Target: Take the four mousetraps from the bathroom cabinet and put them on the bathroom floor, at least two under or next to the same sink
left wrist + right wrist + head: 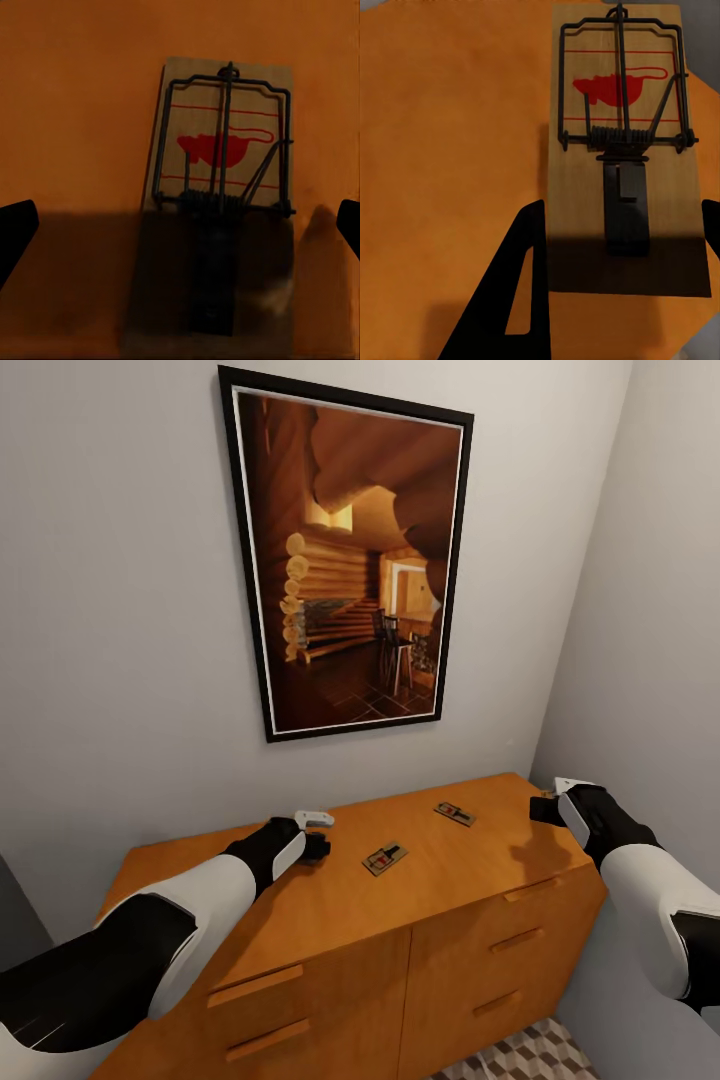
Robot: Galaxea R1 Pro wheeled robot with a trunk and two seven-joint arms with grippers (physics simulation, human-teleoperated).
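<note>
Two traps in head view: one (385, 857) at frame centre, another (454, 813) up and right of it, both flat on the cabinet (330, 905) top.
Look: pale wood slab, red mouse print, dark wire bar and spring.
Left gripper (318, 847): jaws spread wide over a trap (221, 187).
Right gripper (545, 807): jaws apart, straddling a trap (622, 150) at the cabinet's right edge.
Floor (530, 1055): cube-pattern tiles, bottom right.
</note>
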